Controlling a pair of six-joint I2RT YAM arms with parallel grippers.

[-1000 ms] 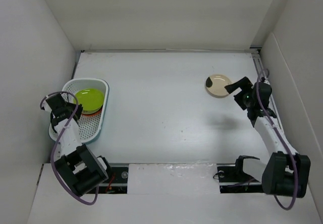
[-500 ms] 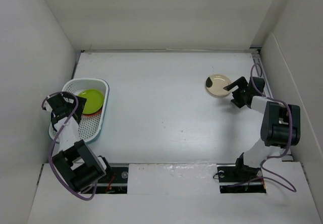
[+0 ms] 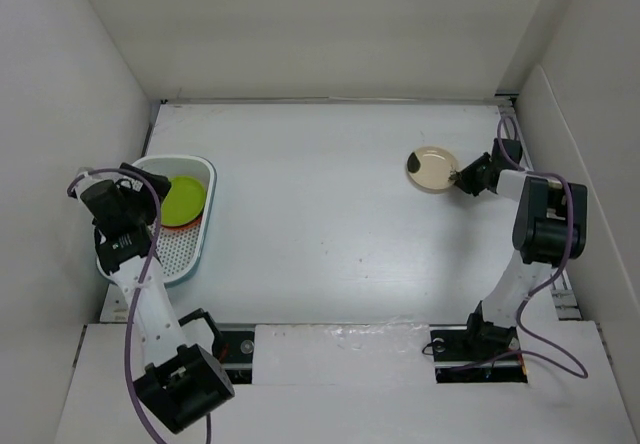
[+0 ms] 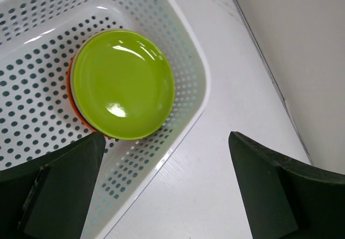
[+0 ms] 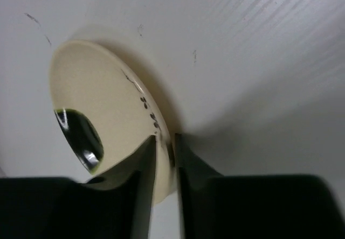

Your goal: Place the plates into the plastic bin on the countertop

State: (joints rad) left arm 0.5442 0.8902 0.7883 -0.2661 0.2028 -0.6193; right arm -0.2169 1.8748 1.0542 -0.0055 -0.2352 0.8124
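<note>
A lime green plate (image 3: 181,199) (image 4: 123,83) lies in the white plastic bin (image 3: 203,236) (image 4: 186,110) at the left of the countertop (image 3: 320,224). It rests on an orange plate (image 4: 80,120) whose rim peeks out beneath it. My left gripper (image 3: 148,182) (image 4: 166,139) hangs open above the bin's edge with nothing between its fingers. At the far right lies a beige plate (image 3: 430,169) (image 5: 102,99) with a dark marking. My right gripper (image 3: 461,176) (image 5: 165,147) is shut on its near rim, one finger inside the plate and one outside.
White walls close in the countertop on the left, back and right. The bin stands close to the left wall. The right arm's purple cable (image 3: 560,204) loops near the right wall.
My left gripper has opened and drawn back above the bin, leaving the green plate there. My right gripper has moved onto the beige plate's rim and closed on it.
</note>
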